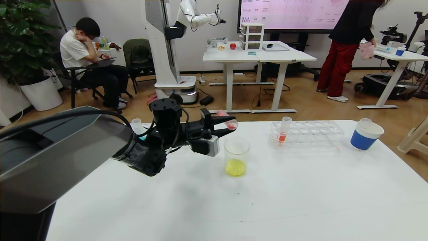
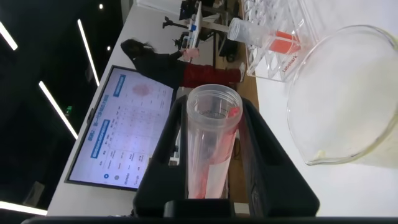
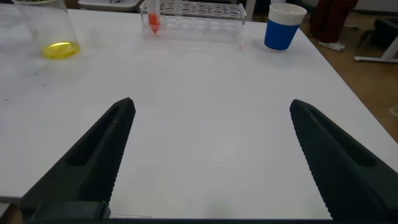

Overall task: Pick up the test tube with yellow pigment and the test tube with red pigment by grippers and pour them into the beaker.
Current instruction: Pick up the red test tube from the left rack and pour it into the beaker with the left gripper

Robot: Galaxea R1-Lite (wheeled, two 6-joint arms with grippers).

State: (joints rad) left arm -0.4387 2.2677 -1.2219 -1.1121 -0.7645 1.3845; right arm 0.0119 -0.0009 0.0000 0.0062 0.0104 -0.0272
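My left gripper is shut on a clear test tube with red pigment and holds it nearly level just above the rim of the beaker. In the left wrist view the tube sits between the black fingers, with red streaks along its inside wall and the beaker beside it. The beaker holds yellow liquid at its bottom. No tube with yellow-green liquid shows. My right gripper is open and empty over bare table near the front.
A clear rack behind the beaker holds one upright tube with orange-red liquid. A blue cup with a white rim stands at the far right. A clear tube shows behind my left arm. A person stands beyond the table.
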